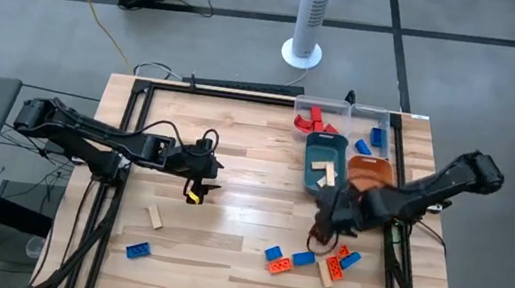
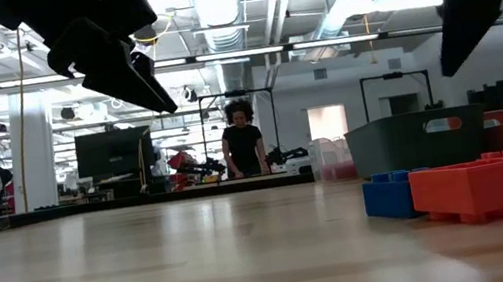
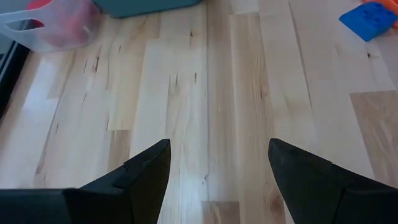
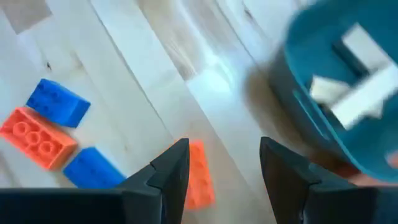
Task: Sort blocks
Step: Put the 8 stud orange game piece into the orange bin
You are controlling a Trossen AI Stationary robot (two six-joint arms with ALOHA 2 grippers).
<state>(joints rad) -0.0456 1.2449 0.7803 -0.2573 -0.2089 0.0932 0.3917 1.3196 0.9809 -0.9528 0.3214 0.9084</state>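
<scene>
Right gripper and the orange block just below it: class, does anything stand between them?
Nothing visible does. The right gripper hangs open above bare table, and the orange block lies uncovered beside its fingers. The teal tray sits off to one side.

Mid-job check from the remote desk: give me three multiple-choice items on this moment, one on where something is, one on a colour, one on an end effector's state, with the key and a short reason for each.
1. Where is the right end effector?
A. Over the table's far left corner
B. Near the teal tray, above the block cluster
C. Inside the clear tray

2. What colour are the blocks lying in the teal tray?
A. Pale tan
B. Blue
C. Red

3. How does the left end effector stand?
A. Shut on a blue block
B. Shut on nothing
C. Open, holding nothing

Key:
1 B: the high view shows it just beside the teal tray, with the cluster right below it in the picture.
2 A: pale tan pieces show inside the tray in the high and right wrist views.
3 C: the left wrist view shows bare table between its spread fingers.
</scene>
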